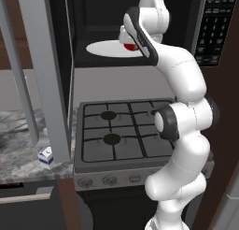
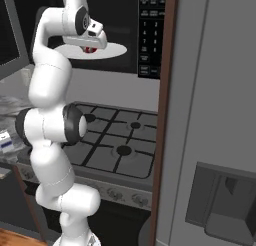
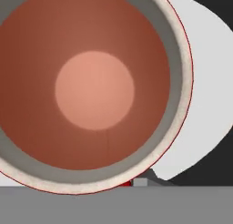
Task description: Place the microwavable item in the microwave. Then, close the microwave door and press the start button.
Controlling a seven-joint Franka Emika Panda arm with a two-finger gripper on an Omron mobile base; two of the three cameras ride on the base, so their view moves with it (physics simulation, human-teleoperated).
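Red cup [image 3: 91,89], pale rim; white turntable plate [image 1: 105,49]; black microwave [image 1: 217,25]; white-and-blue milk carton [image 1: 45,156].

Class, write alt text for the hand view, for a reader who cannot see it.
Looking straight down into the red cup, its pale rim and reddish inside fill most of the frame. The white turntable plate lies beneath it, inside the dark microwave.

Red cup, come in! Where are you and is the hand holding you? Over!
Hand shut on red cup. Cup over the white turntable plate inside the microwave. Microwave door wide open, nothing blocking.
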